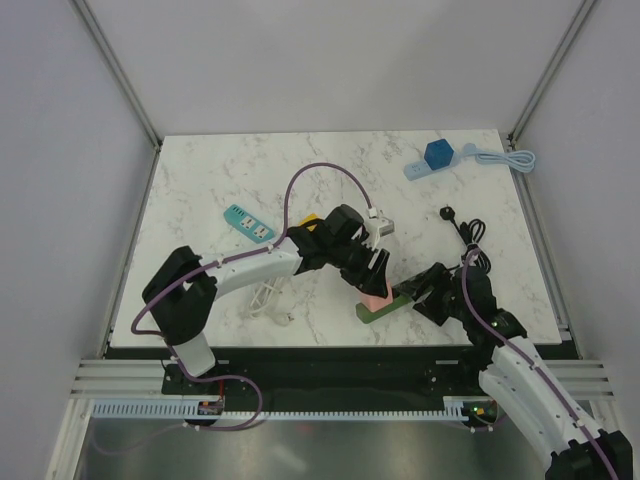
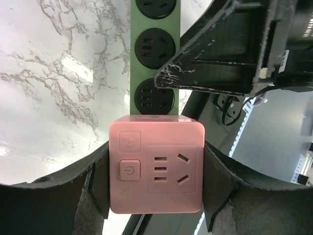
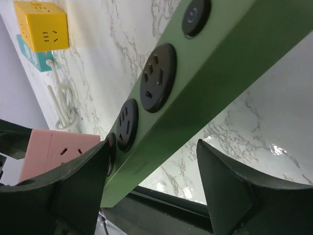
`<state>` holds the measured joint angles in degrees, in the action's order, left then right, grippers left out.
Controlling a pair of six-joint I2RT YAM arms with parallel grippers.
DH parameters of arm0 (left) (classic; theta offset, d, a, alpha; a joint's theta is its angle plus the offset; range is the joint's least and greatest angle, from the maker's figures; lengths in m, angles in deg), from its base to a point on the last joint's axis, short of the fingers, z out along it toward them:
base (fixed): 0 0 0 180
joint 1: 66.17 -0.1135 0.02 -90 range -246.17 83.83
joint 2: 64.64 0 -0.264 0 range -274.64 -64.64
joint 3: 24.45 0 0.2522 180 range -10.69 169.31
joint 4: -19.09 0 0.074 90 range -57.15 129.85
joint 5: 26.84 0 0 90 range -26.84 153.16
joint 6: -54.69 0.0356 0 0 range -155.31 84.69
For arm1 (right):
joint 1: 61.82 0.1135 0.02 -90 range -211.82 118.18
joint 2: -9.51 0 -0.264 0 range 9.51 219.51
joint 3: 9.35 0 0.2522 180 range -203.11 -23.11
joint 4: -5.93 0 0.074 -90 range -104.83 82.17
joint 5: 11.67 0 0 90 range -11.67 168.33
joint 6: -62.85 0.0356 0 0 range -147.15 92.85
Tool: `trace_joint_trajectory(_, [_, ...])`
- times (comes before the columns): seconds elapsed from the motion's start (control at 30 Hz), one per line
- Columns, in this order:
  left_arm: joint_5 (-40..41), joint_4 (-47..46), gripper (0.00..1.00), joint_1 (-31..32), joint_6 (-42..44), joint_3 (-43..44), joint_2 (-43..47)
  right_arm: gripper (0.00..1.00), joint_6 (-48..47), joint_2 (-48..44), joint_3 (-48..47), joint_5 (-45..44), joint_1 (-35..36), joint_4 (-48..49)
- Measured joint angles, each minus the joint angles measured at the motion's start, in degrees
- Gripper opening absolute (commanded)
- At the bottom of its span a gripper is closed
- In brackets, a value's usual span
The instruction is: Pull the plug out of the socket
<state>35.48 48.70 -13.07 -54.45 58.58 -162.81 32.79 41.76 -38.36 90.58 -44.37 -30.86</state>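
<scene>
Step in hand, as we judge it: the grasp is made and the pull has not yet begun. The pink plug [image 2: 156, 147], a cube adapter, sits at the near end of the green socket strip [image 3: 220, 73]. It is close to the front edge of the table [image 1: 200, 180], between the two arms. No gap shows between cube and strip in the left wrist view, so we take the plug as seated.

Left hand [image 2: 156, 188]: clenched on the pink plug, with a black pad [image 2: 98, 186] flat against each side face.

Right hand [image 3: 152, 156]: the fingers straddle the strip further along. A sliver of marble shows between the strip and one finger, and the angle is steep. We cannot tell whether the hand clamps the strip or only brackets it.

Next move, our estimate: the right hand must pin the strip firmly to the table. The left hand can then draw the cube straight out along the pin axis without twisting. Otherwise the light strip may lift with it.

Materials:
- **Cube:** matt pink plastic with rounded edges, a moulded power button and a socket face toward the camera.
- **Strip:** a long rectangular bar in satin green, with round black socket inserts and a round black switch [image 3: 195, 17].
- **Table top:** glossy white with a marble pattern, likely slick under the strip.
- **Finger pads:** they look rubbery and scuffed.
</scene>
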Motion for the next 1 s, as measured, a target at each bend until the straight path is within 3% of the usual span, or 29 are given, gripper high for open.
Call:
trace_joint_trajectory(0.4, [-1.73, -1.53, 0.02, -0.07, -2.25, 0.13, -0.02, 0.72, 2.75, 3.02, 3.87, 1.03, 0.0, 11.98])
trace_joint_trajectory(0.83, [-3.34, -2.23, 0.02, -0.26, -5.33, 0.96, -3.56, 0.43, 4.74, 7.63, 5.09, -1.42, -0.35, 18.05])
trace_joint_trajectory(0.93, [-4.22, -2.21, 0.02, -0.39, -5.73, 1.09, -4.79, 0.28, 3.23, 9.2, 4.76, -2.01, -0.39, 17.81])
trace_joint_trajectory(0.97, [-4.5, -2.21, 0.02, -0.61, -5.75, 1.11, -5.01, 0.09, 2.6, 9.68, 4.22, -2.23, -0.39, 17.25])
trace_joint_trajectory(1.0, [-4.96, -2.23, 0.02, -0.76, -5.79, 1.14, -5.18, 0.0, 1.81, 10.12, 3.43, -2.56, -0.39, 16.37])
